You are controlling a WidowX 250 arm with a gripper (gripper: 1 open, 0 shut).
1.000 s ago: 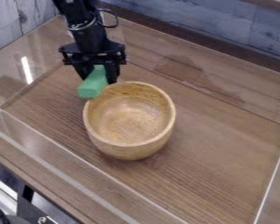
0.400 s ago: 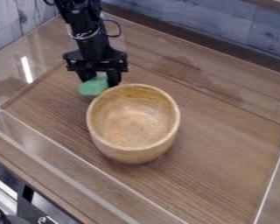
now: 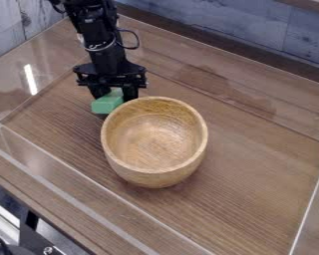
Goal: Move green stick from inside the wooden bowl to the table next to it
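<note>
The green stick [image 3: 108,102] is outside the wooden bowl [image 3: 155,139], low over the table [image 3: 242,100] just to the bowl's upper left. My gripper [image 3: 111,91] points straight down and is shut on the stick, its black fingers [image 3: 93,84] on either side of it. Only the stick's lower part shows below the fingers; whether it touches the tabletop I cannot tell. The bowl's pale inside holds nothing.
Clear acrylic walls [image 3: 29,75] edge the table on the left, front and right. The black arm [image 3: 93,25] rises toward the upper left corner. Bare wood-grain tabletop stretches right of the bowl.
The gripper has sunk with the green stick, from beside the bowl's rim down toward the tabletop. The bowl appears slightly shifted right in the picture.
</note>
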